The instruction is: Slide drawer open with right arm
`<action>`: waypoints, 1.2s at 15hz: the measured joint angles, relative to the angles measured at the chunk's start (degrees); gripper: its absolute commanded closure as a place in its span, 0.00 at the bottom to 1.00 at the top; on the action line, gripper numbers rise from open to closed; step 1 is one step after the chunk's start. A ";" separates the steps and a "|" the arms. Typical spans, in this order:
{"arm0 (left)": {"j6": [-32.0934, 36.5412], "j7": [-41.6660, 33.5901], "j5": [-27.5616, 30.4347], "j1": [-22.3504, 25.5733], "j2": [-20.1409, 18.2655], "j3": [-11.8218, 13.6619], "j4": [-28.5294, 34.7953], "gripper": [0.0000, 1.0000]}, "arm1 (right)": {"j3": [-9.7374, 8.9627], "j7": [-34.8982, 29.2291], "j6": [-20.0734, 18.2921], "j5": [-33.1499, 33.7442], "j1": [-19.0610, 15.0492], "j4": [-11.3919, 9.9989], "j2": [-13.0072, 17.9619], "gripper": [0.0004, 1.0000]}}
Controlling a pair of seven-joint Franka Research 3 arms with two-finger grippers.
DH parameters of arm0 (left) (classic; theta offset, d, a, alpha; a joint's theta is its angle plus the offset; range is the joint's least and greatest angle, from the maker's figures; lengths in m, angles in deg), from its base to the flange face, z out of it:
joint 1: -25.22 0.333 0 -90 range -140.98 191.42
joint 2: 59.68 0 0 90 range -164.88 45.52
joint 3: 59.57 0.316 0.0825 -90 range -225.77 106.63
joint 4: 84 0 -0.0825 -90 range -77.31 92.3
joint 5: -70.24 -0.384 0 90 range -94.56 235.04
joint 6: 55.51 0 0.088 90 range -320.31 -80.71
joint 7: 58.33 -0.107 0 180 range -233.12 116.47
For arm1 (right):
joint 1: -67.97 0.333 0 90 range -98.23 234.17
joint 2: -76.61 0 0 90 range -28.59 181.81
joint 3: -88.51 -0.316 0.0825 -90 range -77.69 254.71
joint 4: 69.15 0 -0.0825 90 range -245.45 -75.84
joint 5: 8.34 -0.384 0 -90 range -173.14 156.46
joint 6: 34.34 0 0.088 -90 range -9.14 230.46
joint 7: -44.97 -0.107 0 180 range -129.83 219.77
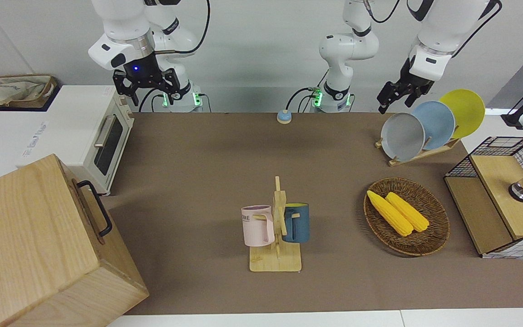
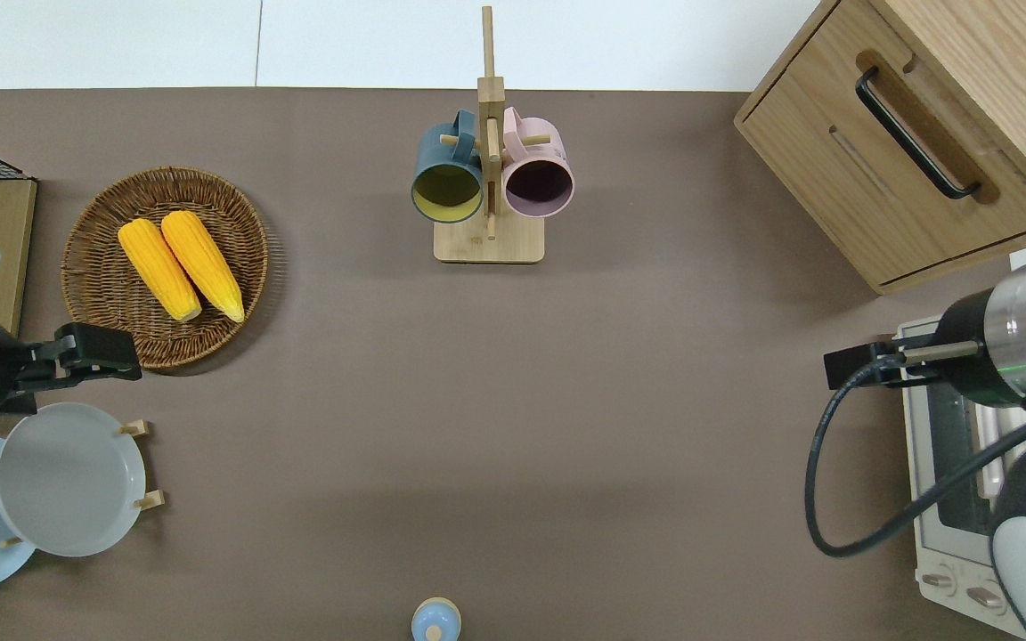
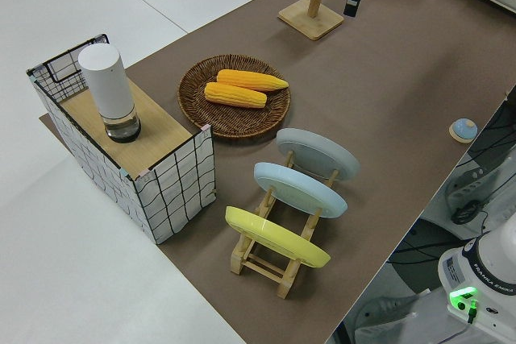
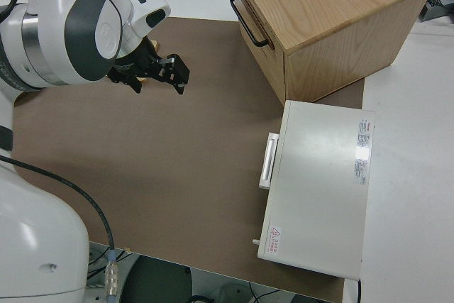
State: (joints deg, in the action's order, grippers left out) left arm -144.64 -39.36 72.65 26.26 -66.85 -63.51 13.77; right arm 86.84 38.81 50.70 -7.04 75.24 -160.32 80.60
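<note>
light-wood drawer (image 2: 900, 174) (black handle (image 2: 914, 133)); white toaster oven (image 1: 68, 131); brown table (image 2: 513, 401).

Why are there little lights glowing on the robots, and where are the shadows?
Front view: a blue light on the right tool, green lights at both arm bases; soft shadow beside the mug rack. Overhead view: dim shadow band across the brown table mat, nearer the robots.

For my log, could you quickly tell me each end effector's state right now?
Right end effector: open, holding nothing, over the toaster oven's front edge.
Left end effector: parked, fingers cannot be told.
</note>
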 measured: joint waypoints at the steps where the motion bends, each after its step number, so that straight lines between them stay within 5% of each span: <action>1: 0.00 0.00 0.00 0.00 0.00 0.00 0.00 0.01 | 0.00 0.00 0.00 0.00 -0.06 0.10 0.00 0.02; 15: 0.00 0.00 0.00 0.00 0.00 0.00 0.00 0.01 | -0.14 0.00 0.02 0.04 -0.06 0.37 0.00 0.02; 18: 0.00 0.00 0.00 0.00 0.00 0.00 0.00 0.01 | -1.87 0.43 0.14 2.11 -0.02 0.37 -0.02 0.02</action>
State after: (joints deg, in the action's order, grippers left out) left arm -144.64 -39.36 72.65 26.26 -66.85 -63.51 13.77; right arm 84.97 39.23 50.85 -4.93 75.21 -159.95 80.58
